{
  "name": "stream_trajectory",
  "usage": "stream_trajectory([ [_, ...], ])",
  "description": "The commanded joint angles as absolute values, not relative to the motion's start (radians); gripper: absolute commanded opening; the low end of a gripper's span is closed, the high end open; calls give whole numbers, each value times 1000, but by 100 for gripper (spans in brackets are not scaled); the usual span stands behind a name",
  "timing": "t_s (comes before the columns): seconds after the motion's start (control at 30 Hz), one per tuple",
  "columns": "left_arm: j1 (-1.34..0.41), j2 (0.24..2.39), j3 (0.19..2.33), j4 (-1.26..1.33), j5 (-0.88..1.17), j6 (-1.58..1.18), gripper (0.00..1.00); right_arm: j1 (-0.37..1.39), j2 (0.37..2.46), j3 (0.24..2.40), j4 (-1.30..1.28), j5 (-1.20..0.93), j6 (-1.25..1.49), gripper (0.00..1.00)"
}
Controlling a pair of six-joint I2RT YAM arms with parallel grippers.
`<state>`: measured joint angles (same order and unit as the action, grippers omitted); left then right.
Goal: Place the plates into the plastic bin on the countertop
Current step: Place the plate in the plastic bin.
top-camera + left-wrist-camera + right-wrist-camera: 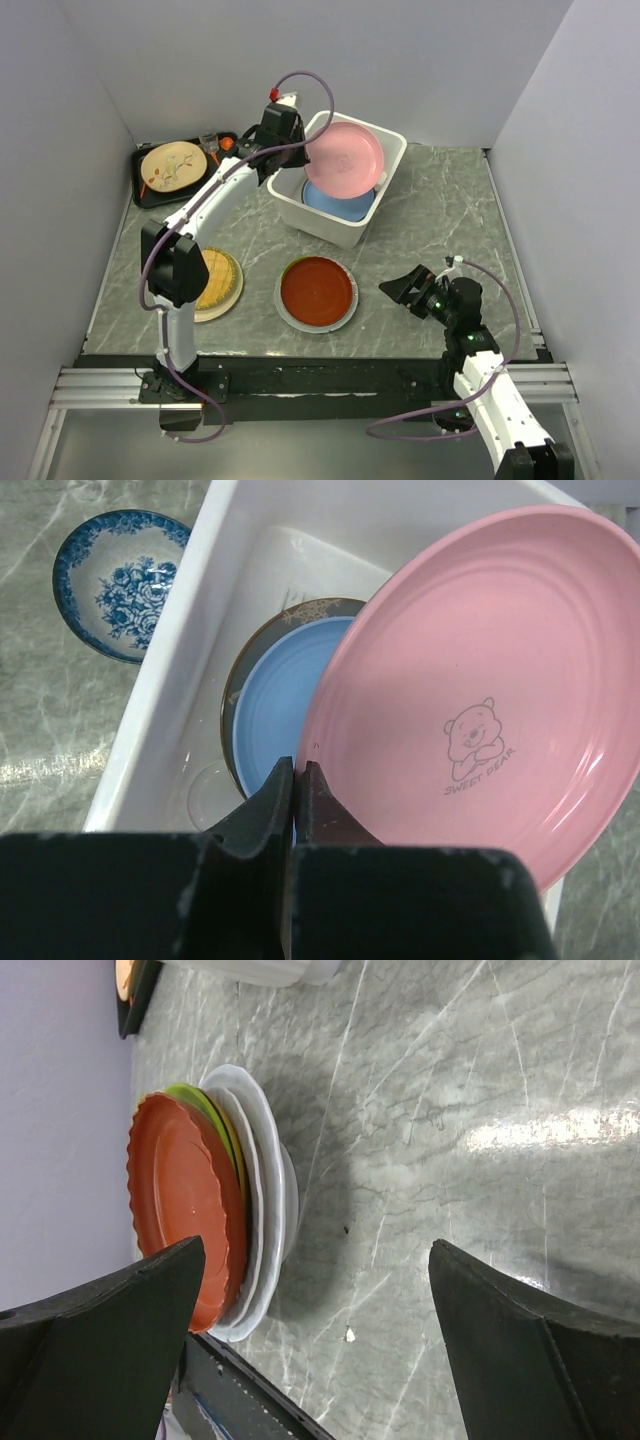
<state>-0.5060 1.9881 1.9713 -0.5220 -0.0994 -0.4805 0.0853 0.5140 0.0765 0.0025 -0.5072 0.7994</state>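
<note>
My left gripper (292,150) is shut on the rim of a pink plate (344,158) and holds it tilted over the white plastic bin (395,160). In the left wrist view the pink plate (480,680) has a bear print, and my left gripper (297,775) pinches its lower left edge. A light blue plate (275,715) lies in the bin on a grey plate (300,612). A red plate (317,290) tops a stack with lime green and white plates under it (250,1210). A woven yellow plate (218,280) lies at the left. My right gripper (408,290) is open and empty, right of the stack.
A flat black tray (150,190) at the back left holds a cream twig-pattern plate (172,165). A small blue-patterned dish (120,580) lies on the countertop (440,220) left of the bin. Walls close in the left, back and right.
</note>
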Motion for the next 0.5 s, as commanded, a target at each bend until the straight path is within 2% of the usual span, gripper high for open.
stream_trajectory([
  [0.0, -506, 2003, 1999, -506, -141, -456, 1, 84, 526, 84, 67, -515, 799, 100],
  [0.47, -506, 2032, 2016, -520, -133, -448, 1, 84, 529, 90, 46, -517, 796, 100],
])
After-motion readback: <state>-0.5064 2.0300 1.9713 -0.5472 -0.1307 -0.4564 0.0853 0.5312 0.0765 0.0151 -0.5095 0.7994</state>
